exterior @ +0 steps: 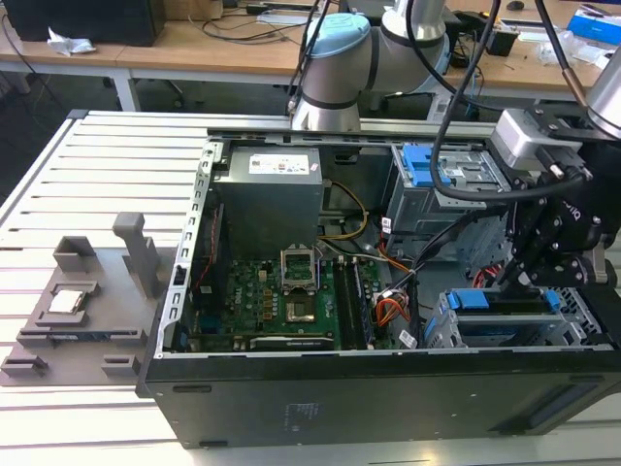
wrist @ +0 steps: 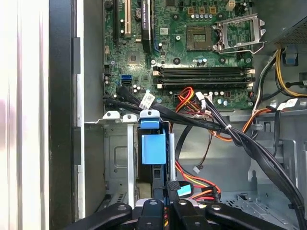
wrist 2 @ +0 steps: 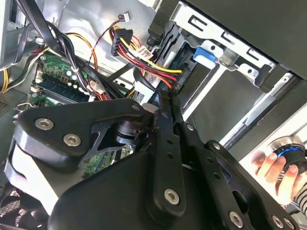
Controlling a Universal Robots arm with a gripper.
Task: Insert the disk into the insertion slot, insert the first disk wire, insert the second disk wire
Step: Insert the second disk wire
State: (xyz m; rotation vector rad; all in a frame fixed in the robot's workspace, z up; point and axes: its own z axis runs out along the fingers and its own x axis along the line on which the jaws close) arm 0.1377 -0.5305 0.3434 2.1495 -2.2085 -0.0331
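The disk (exterior: 500, 301) in its bright blue carrier sits inside the insertion slot (exterior: 585, 328), the low silver cage at the case's front, on the exterior view's right. My gripper (exterior: 516, 276) hangs just above the disk's inner end. In the first wrist view the disk's blue carrier (wrist: 153, 148) stands in the slot's metal frame (wrist: 117, 163). A black disk wire connector (wrist: 178, 189) with a blue tag is held in my gripper (wrist: 168, 207). In the second wrist view my gripper (wrist 2: 160, 99) has its fingers drawn together on that black connector, beside red, yellow and black wires (wrist 2: 148, 67).
The open computer case (exterior: 291, 408) lies on a white slatted table. A taller grey cage with a blue bracket (exterior: 417, 163) stands behind my gripper. Cable bundles (wrist: 230, 134) cross above the motherboard (exterior: 291, 301). A grey fixture (exterior: 78, 311) sits at the exterior view's left. A person's hand (wrist 2: 273, 167) grips a knob.
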